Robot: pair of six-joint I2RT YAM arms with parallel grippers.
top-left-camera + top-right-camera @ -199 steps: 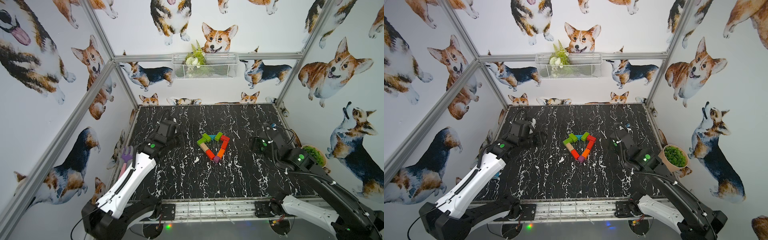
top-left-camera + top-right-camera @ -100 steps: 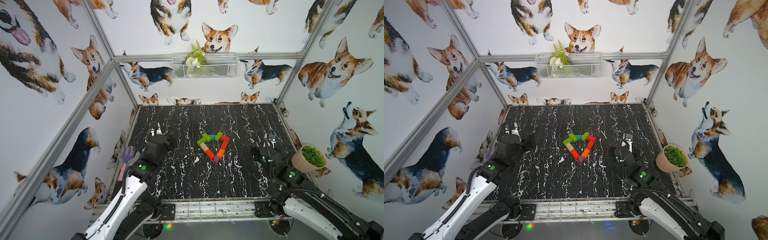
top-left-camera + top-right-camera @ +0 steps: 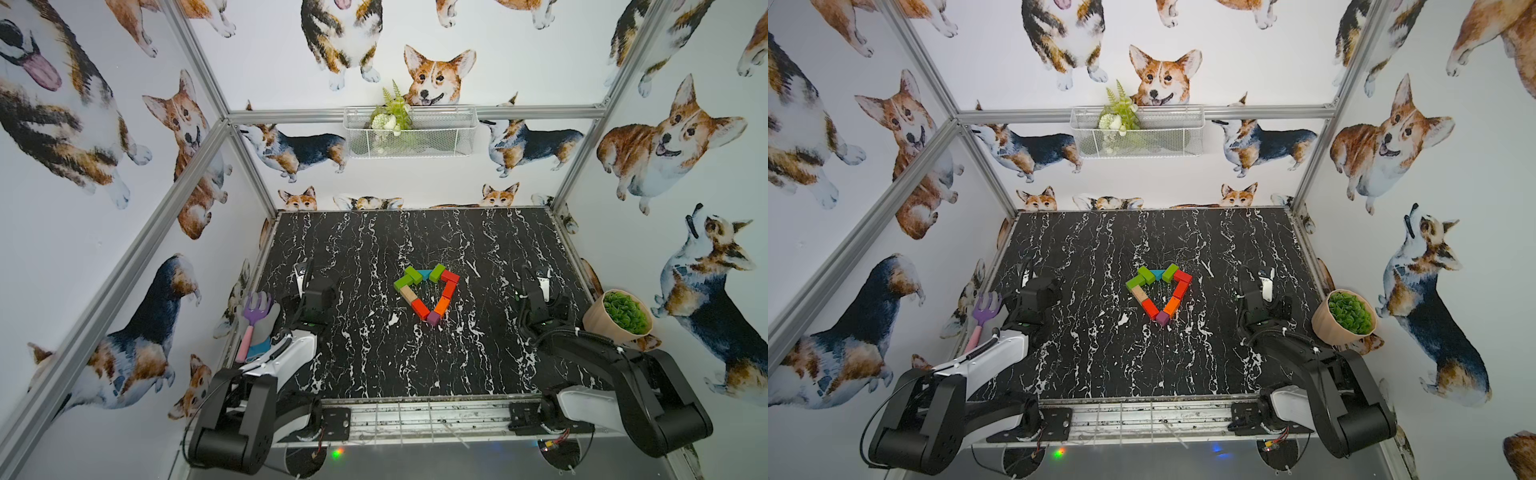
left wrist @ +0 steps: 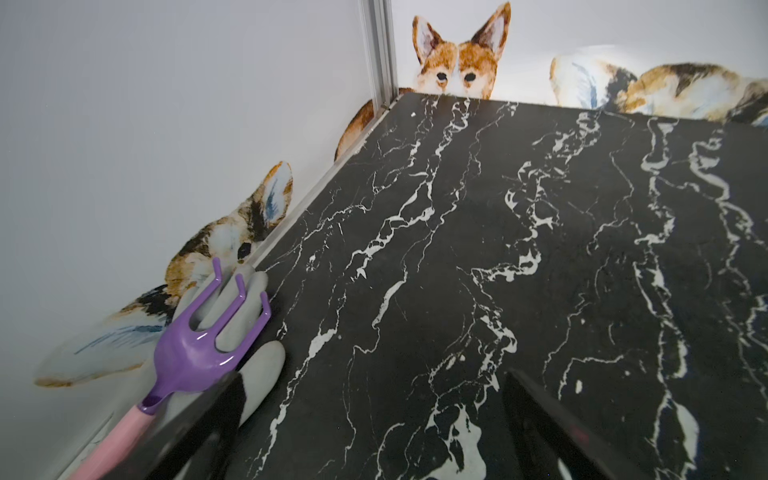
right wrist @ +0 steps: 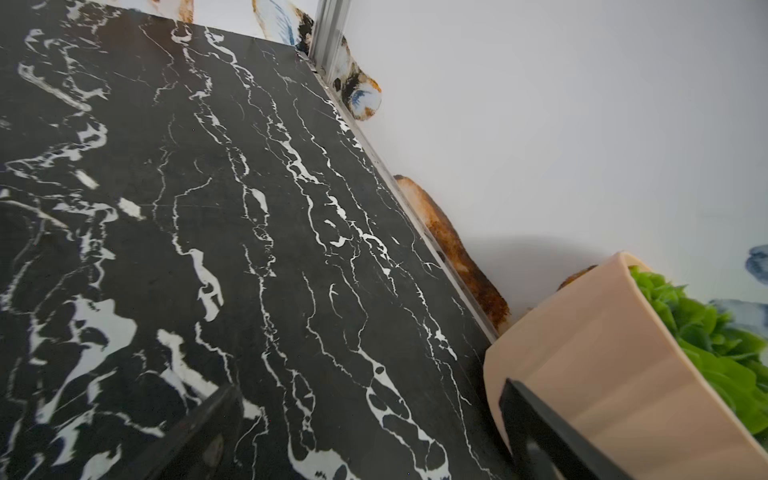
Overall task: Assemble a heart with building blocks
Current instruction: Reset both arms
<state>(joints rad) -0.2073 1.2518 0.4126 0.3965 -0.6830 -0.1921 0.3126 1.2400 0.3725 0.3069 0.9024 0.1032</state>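
The heart (image 3: pixel 420 308) (image 3: pixel 1149 308) lies at mid-table in both top views, a hollow outline of building blocks. Green bricks (image 3: pixel 412 274) and a teal triangle (image 3: pixel 424 274) form the lobes, red (image 3: pixel 450 277), orange (image 3: pixel 441 305) and beige (image 3: pixel 408 294) bricks the sides, and a purple cube (image 3: pixel 433 318) the tip. My left gripper (image 3: pixel 305 273) (image 4: pixel 372 374) hangs open and empty well left of it. My right gripper (image 3: pixel 538 282) (image 5: pixel 370 385) is open and empty well to the right. Neither wrist view shows the blocks.
A purple rake with a pink handle (image 3: pixel 255 309) (image 4: pixel 195 353) lies on a grey glove (image 3: pixel 266 328) at the table's left edge. A beige pot of green leaves (image 3: pixel 617 316) (image 5: pixel 602 365) stands at the right edge. A wire basket (image 3: pixel 409 133) hangs on the back wall.
Both arms have drawn back from the heart towards the front and out to their own sides. Both grippers have opened wide.
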